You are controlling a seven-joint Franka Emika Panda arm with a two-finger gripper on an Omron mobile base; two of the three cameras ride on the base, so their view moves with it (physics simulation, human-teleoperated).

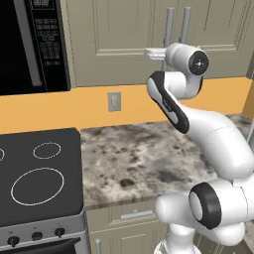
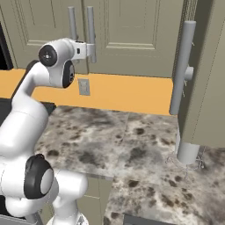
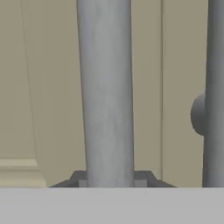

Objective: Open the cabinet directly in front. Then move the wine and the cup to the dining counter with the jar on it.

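My fingertips (image 3: 81, 178) are pinched tight on the left door's bar handle (image 3: 107, 92), low on the bar for leverage, I reckon. The gripper (image 1: 155, 53) reaches level toward the cabinet (image 1: 119, 34), both doors shut. The other handle (image 3: 215, 87) stands just beside. Stone worktop (image 1: 144, 158) below.

A black microwave (image 1: 30, 44) hangs above a dark stove (image 1: 37, 173) with white ring marks. Beside the stove lies the mottled stone surface (image 1: 139, 158). A grey wall socket (image 1: 114, 101) sits on the orange backsplash (image 1: 54, 111).
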